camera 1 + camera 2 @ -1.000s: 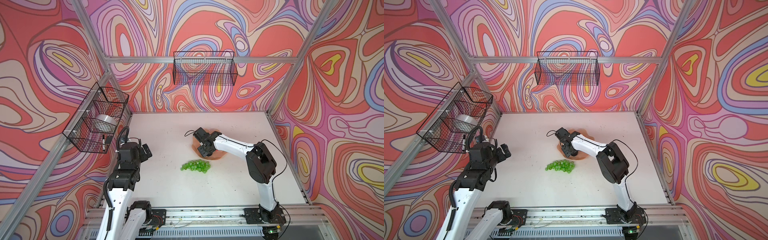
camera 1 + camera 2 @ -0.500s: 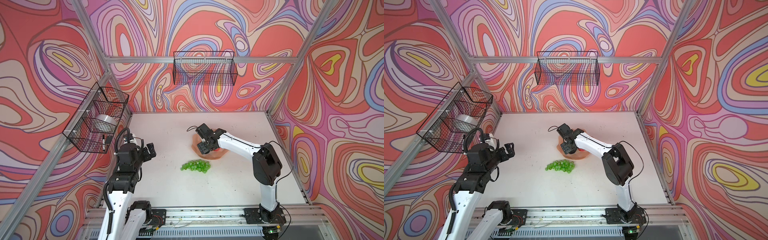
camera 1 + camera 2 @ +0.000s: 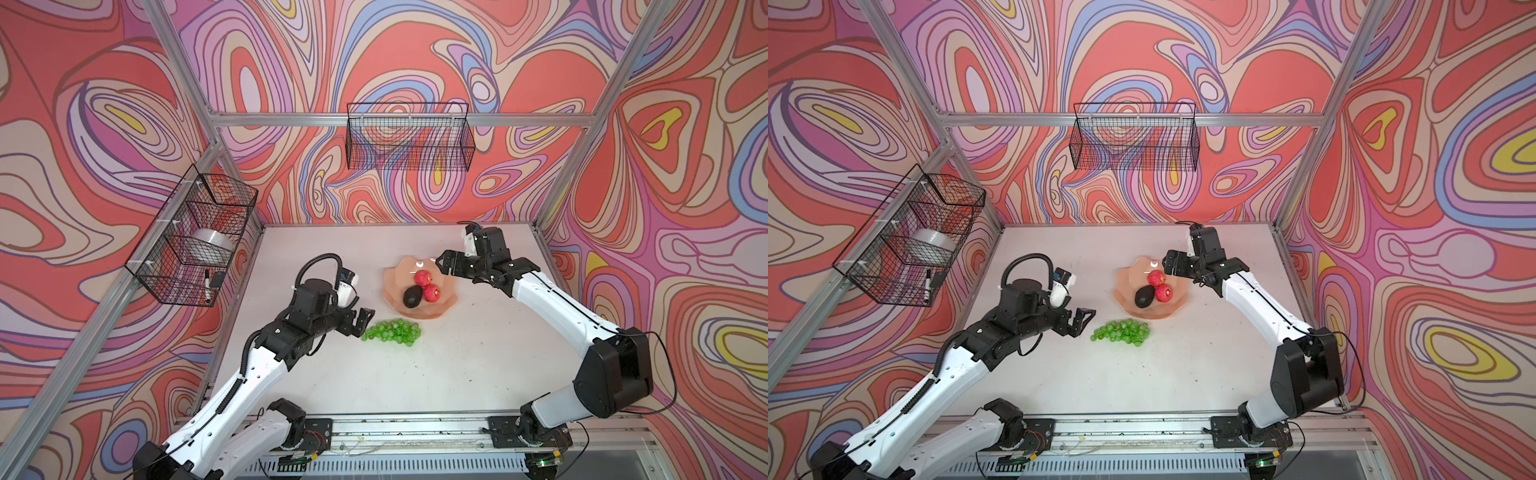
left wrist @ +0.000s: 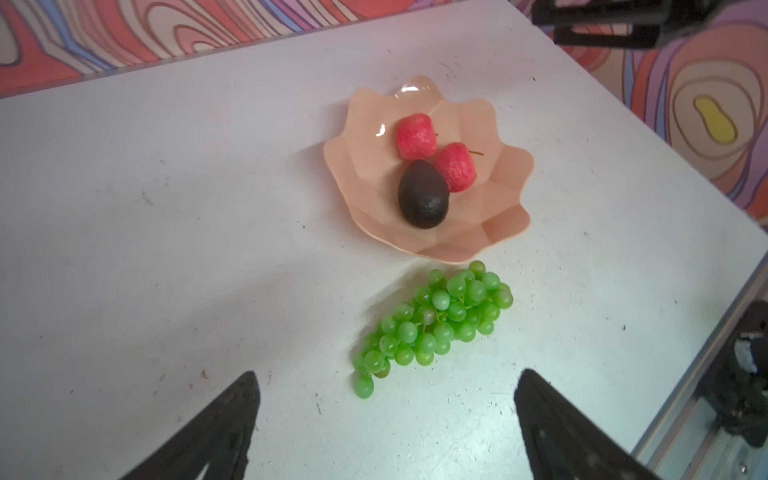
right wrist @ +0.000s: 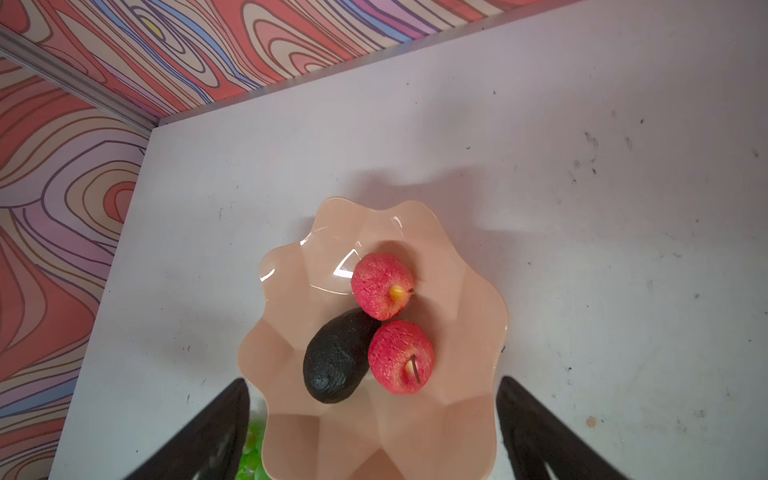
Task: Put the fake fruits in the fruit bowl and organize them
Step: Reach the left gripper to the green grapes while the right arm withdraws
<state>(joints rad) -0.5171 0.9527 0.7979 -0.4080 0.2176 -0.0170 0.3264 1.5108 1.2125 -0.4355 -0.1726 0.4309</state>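
The right tool point(image 3: 444, 265) has pulled back from over the fruit bowl point(image 3: 395, 284) to its 1 o'clock, jaws wide and empty, uncovering two red apples point(image 3: 422, 277) point(image 3: 432, 293) and the avocado point(image 3: 411, 297) inside. The left tool point(image 3: 360, 323), also wide and empty, has advanced to 9 o'clock of the grapes point(image 3: 392, 331) on the table point(image 3: 415, 374).

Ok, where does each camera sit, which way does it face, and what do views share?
Top view: high at the front, looking down and back over the table; both arms, left gripper by the grapes, right gripper beside the fruit bowl.
Top view: same head, same arms and bowl.
Left wrist: low over the table, facing grapes and bowl; own fingers wide apart.
Right wrist: above the bowl, looking down on two apples and the avocado; own fingers wide apart.
Shared: all four show the bowl and its fruit.
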